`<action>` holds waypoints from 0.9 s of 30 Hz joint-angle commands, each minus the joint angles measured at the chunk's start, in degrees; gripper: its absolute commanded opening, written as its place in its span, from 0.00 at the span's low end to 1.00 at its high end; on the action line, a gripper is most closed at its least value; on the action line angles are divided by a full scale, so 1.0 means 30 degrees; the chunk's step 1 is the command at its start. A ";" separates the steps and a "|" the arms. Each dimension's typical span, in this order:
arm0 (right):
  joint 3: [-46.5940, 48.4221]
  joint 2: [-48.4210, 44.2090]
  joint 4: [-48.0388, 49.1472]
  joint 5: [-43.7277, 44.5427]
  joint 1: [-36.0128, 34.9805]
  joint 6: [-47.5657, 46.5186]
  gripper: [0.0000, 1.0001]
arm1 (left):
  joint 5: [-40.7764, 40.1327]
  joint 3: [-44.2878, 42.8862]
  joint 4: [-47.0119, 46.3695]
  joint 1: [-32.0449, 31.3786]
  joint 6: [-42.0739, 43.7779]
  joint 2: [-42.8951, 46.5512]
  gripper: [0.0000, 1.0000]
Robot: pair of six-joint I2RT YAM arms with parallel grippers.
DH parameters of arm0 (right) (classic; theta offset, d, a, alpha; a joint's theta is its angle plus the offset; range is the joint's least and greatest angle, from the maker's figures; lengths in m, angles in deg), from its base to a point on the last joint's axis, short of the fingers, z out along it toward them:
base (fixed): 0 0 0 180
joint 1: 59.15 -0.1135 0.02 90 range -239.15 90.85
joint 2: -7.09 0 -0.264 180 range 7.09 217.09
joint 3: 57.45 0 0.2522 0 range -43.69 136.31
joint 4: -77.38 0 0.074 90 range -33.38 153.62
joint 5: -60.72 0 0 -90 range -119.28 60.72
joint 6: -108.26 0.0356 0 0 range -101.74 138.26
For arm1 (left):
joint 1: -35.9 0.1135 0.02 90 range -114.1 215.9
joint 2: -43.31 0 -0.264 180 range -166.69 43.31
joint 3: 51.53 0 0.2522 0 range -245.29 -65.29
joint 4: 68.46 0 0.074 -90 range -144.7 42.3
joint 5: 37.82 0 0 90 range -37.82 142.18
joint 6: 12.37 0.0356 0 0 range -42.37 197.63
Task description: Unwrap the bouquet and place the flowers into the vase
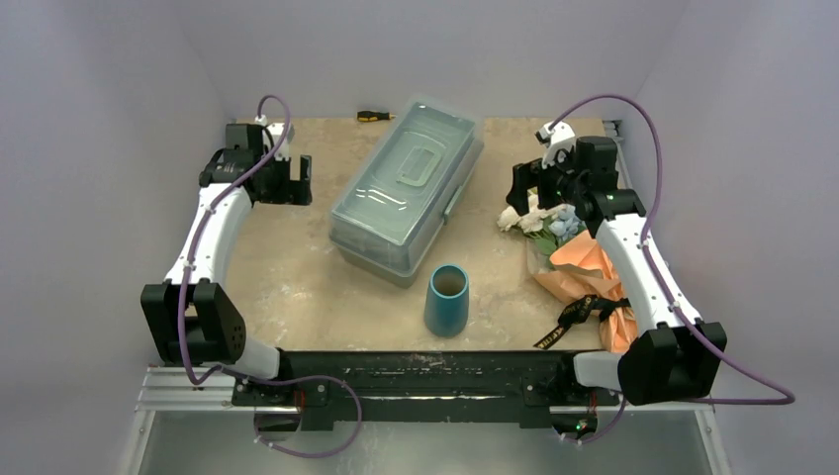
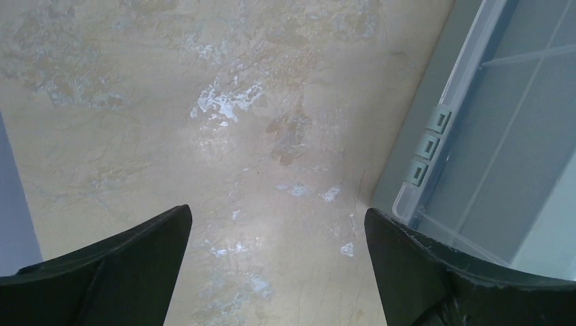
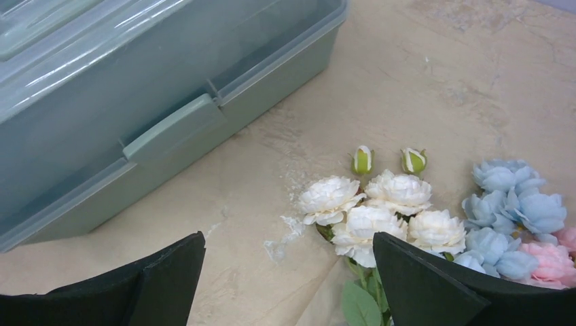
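The bouquet [image 1: 584, 282] lies on the table's right side, wrapped in orange paper and tied with a black ribbon [image 1: 579, 315]. Its flowers [image 1: 539, 218] point to the back: cream-white roses [image 3: 380, 210], pale blue blossoms [image 3: 509, 204] and a pink one at the right edge. The teal vase [image 1: 447, 299] stands upright near the front middle, nothing in it. My right gripper [image 3: 289, 261] hangs open well above the white roses, holding nothing. Far left at the back, my left gripper [image 2: 278, 238] is open over bare table.
A translucent grey-green toolbox [image 1: 408, 188] with its lid shut fills the table's middle, between the two arms; its corner [image 2: 435, 156] is close to my left gripper's right finger. A small screwdriver [image 1: 374, 116] lies at the back edge. Grey walls enclose the table.
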 commanded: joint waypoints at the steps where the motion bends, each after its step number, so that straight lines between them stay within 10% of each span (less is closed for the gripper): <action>1: 0.0785 -0.0131 -0.0582 -0.1880 0.0041 -0.1480 0.98 | 0.0771 -0.1536 -0.0716 0.0158 0.0206 0.0712 1.00; 27: 0.4793 0.7879 0.0621 -0.2628 -0.3703 -0.4961 0.98 | 0.6020 -0.6850 0.1492 0.0155 0.3100 -0.0417 1.00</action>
